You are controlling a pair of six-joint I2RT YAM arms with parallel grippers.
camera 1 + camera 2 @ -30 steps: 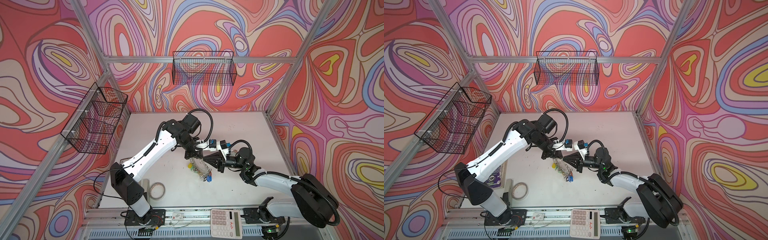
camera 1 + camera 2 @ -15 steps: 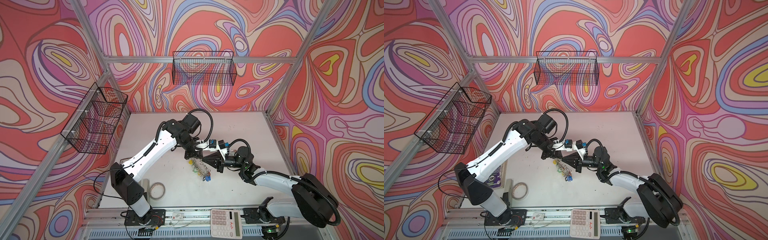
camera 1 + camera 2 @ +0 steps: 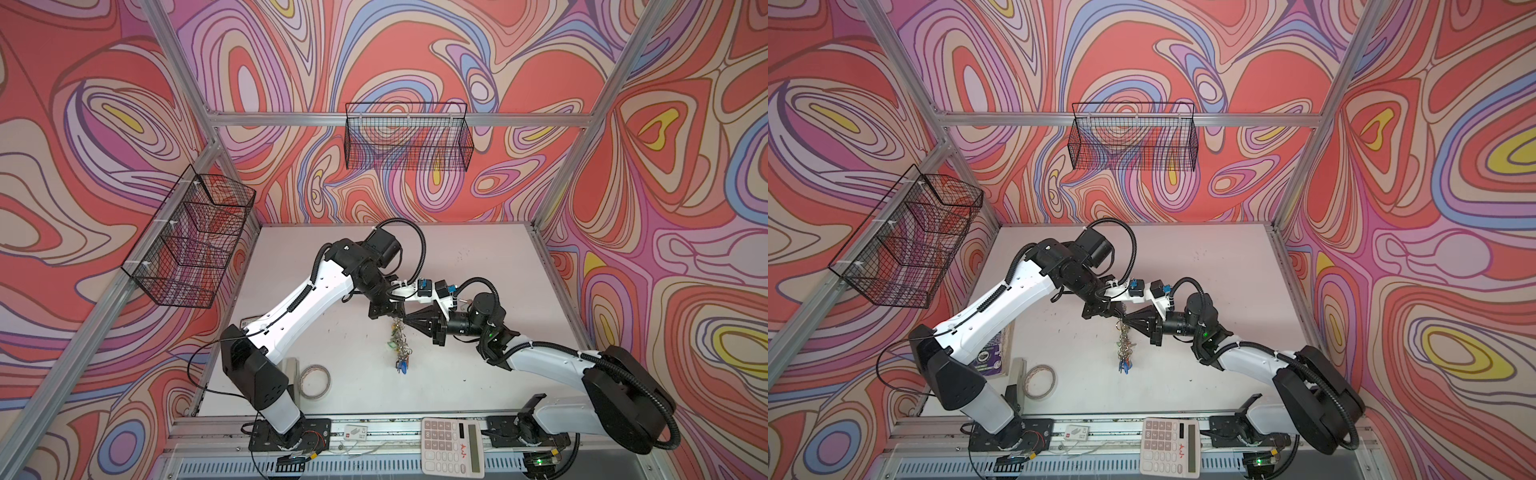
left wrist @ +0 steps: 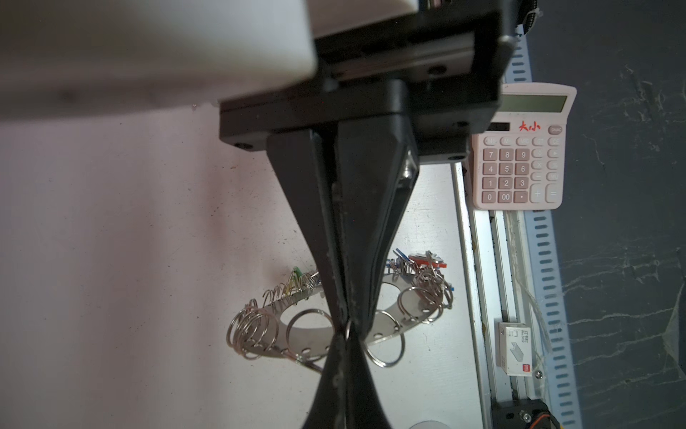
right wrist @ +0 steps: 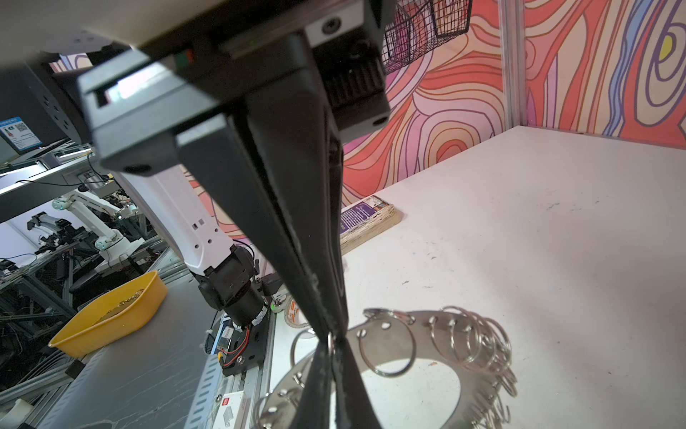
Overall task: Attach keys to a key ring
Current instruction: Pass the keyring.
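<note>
The key ring (image 3: 400,338) hangs on edge over the table's middle, its flat silver plate (image 4: 393,327) fringed with small split rings. Keys with green (image 3: 391,343) and blue (image 3: 402,365) tags dangle from its lower part. In the left wrist view a red tag (image 4: 427,260) sits at the far rim. My left gripper (image 3: 395,319) and right gripper (image 3: 405,321) meet tip to tip at the top of the key ring. Both are shut on the same small split ring (image 4: 348,331) on its rim. The right wrist view shows that split ring (image 5: 329,340) pinched under my right gripper (image 5: 331,332).
A beige tape roll (image 3: 315,380) lies front left, with a purple-covered pad (image 3: 992,357) beside the left arm's base. A pink calculator (image 3: 452,446) and a small staples box (image 3: 354,433) sit on the front rail. Wire baskets hang on the left wall (image 3: 195,237) and the back wall (image 3: 407,141).
My right gripper has stayed at the left gripper's tips and shut on the split ring there. The left arm has barely moved, and the hanging key ring has turned, its lower end swinging left.
</note>
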